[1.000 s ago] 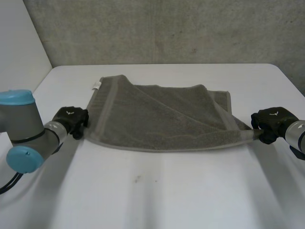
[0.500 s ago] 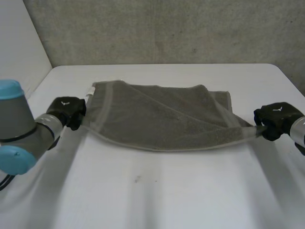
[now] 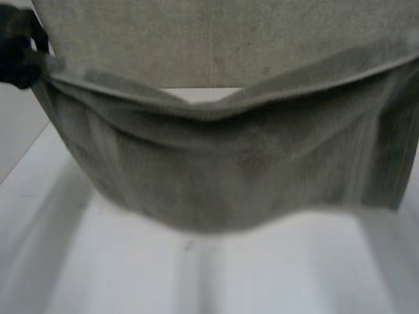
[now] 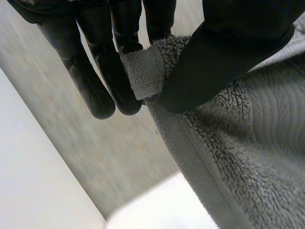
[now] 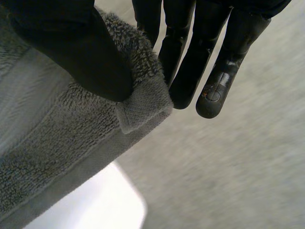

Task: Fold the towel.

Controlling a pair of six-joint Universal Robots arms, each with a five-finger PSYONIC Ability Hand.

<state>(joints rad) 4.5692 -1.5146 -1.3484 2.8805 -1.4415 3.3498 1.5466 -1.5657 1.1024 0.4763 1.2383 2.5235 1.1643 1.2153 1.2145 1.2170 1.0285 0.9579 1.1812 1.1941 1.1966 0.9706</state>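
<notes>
- The grey terry towel (image 3: 222, 163) hangs in the air as a wide sheet, stretched between the two arms above the white worktop (image 3: 196, 275). Its top edge sags in the middle.
- The left robot hand (image 4: 224, 57) grasps one top corner, pinching the hemmed tip between thumb and straight fingers. Only a small tab of hem sits in that pinch.
- The right robot hand (image 5: 71, 47) grasps the other top corner the same way, thumb pressed on the pile with the hem tip poking out past it.
- Main risk: both holds are shallow and right at the corners. A quick swing or extra tension across the top edge could pull a tip free, and that side would drop in a heap.
- Second risk: if the hands do not travel evenly, the sheet will land skewed and the fold edges will not meet.
- Third risk: the slack middle may touch down first and bunch up, leaving a wrinkle under the fold.
- Edges: the lower hem hangs in an uneven curve, lowest near the middle. I cannot tell if it clears the worktop.
- Room: bare worktop lies beneath and in front of the towel, wide enough for laying it down. The rough grey wall (image 3: 196, 39) closes off the far side, so forward reach looks limited.
</notes>
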